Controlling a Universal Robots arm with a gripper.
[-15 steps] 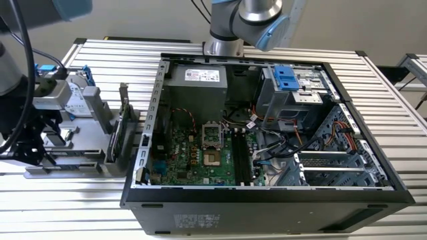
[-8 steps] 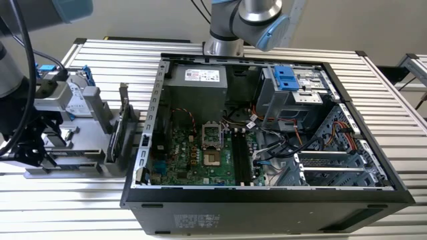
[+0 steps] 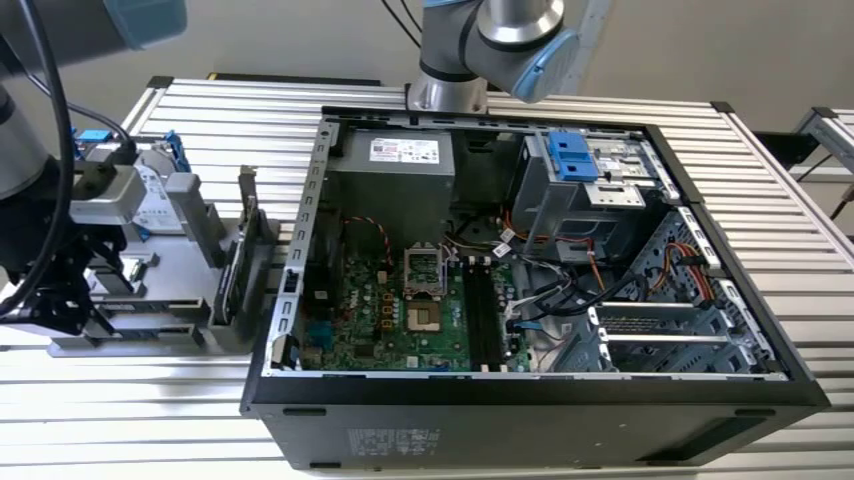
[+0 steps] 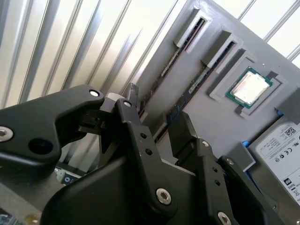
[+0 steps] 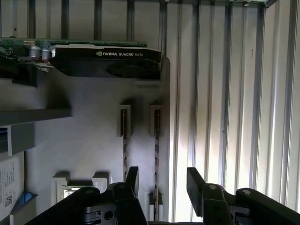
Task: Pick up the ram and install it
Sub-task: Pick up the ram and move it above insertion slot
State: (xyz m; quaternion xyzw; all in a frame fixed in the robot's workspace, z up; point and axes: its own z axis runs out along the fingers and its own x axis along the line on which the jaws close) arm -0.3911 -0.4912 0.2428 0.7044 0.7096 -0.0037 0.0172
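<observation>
- We judge the step in hand to be the pick. The ram (image 5: 156,140) stands on edge in a slot of the grey holder (image 5: 84,140), at the exterior view's left, apart from the computer case (image 3: 534,395).
- The gripper (image 5: 161,182) is wide open and holds nothing. Its fingers stand on either side of the ram, not touching.
- A second stick (image 5: 124,140) stands just beside; it seems to lie outside the fingers.
- A good grasp calls for centring on the thin edge.
- The arm (image 3: 34,160) reaches down over the holder.
</observation>
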